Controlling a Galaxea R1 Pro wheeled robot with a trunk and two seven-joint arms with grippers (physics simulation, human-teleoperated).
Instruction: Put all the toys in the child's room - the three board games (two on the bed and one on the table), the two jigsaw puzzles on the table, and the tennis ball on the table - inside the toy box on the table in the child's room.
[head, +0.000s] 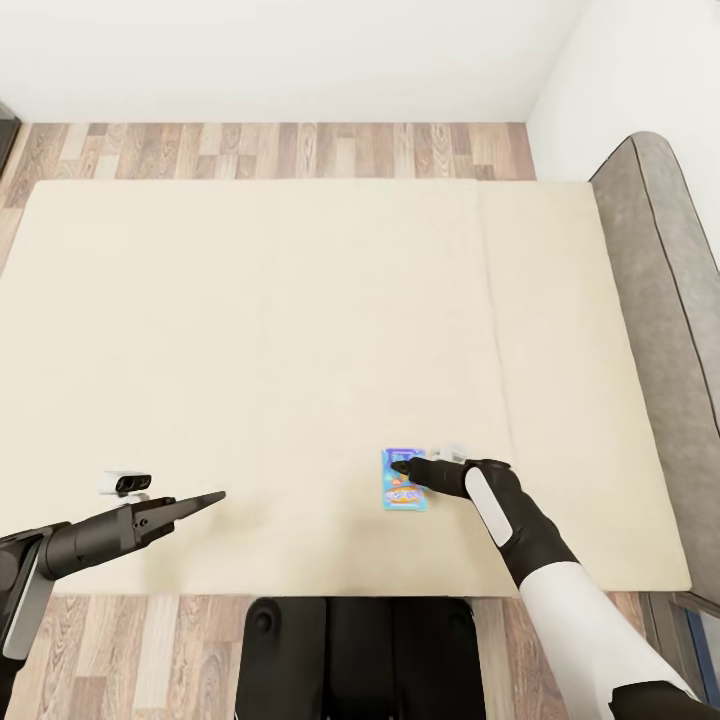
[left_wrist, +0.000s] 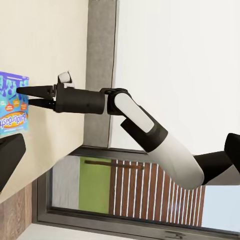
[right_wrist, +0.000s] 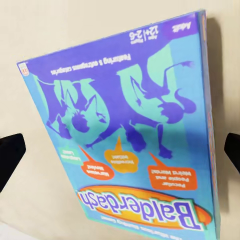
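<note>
Bed: large flat cream mattress, matte and smooth, rectangular, two panels joined by one faint seam running crosswise right of centre; no bedding. One board game lies flat near the bed's near edge, right of centre; small glossy blue rectangular box, orange banner lettered "Balderdash", purple creature figures, three speech-bubble labels in orange and one in green. Right gripper, dark and tapered, sits directly over the box; in the right wrist view both finger tips show at opposite frame edges with the box between, so jaws are wide apart, holding nothing; contact with the box lid cannot be told. Left gripper hangs over bare mattress, well apart from the box; its fingers are wide open, nothing between them. Floor: brown wood planks, mixed tones. One grey padded headboard, rounded corner, along the bed's right side; white walls beyond.
</note>
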